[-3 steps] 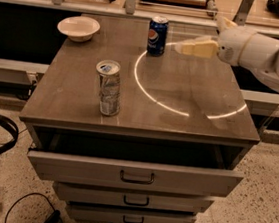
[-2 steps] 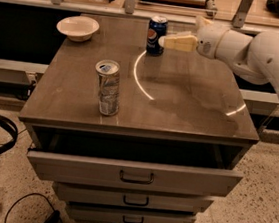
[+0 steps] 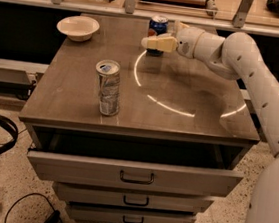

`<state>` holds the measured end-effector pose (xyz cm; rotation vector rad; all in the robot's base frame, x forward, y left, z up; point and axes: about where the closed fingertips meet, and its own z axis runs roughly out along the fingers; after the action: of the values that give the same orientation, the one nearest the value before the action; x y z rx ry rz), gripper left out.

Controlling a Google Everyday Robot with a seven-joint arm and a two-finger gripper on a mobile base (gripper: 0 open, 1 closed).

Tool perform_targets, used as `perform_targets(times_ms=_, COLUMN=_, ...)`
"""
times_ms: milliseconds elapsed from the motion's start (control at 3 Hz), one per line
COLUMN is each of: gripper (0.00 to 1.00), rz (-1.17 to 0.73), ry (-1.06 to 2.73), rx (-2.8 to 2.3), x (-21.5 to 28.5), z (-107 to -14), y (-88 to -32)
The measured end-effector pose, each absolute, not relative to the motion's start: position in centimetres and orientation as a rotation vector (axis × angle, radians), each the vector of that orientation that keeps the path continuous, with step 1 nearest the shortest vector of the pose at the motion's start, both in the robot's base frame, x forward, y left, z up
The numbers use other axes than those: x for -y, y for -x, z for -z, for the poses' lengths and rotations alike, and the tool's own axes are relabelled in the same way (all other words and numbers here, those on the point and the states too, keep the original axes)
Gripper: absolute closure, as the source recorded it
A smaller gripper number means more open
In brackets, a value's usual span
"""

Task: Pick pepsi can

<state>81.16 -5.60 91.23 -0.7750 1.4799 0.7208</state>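
Note:
The pepsi can [image 3: 158, 25], dark blue with a silver top, stands at the back middle of the wooden tabletop [image 3: 198, 80]. My gripper [image 3: 153, 36] reaches in from the right on a white arm [image 3: 246, 60] and is at the can. It is open. The near finger [image 3: 160, 44] lies across the front of the can's lower part and hides it. The far finger is mostly hidden behind the can and wrist. The can stands upright on the table.
A taller silver-grey can [image 3: 109, 87] stands front left on the tabletop. A white bowl [image 3: 78, 27] sits at the back left corner. The top drawer [image 3: 132, 170] under the tabletop is pulled out. Cables lie on the floor at the left.
My gripper has moved left from beside the can until its near finger overlaps the can's front. The can, the silver can and the bowl have not moved.

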Motion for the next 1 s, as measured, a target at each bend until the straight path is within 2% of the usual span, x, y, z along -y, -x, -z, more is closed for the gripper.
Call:
perform_targets(times_ms=333, gripper=0.23, rz=-0.757, ry=0.754, rx=-1.479, x=3.27, z=-89.55, y=-82.34)
perform_targets(times_ms=1000, gripper=0.69, rz=-0.763, ry=0.761, rx=-1.478, x=2.81, z=-89.56, y=-82.20)
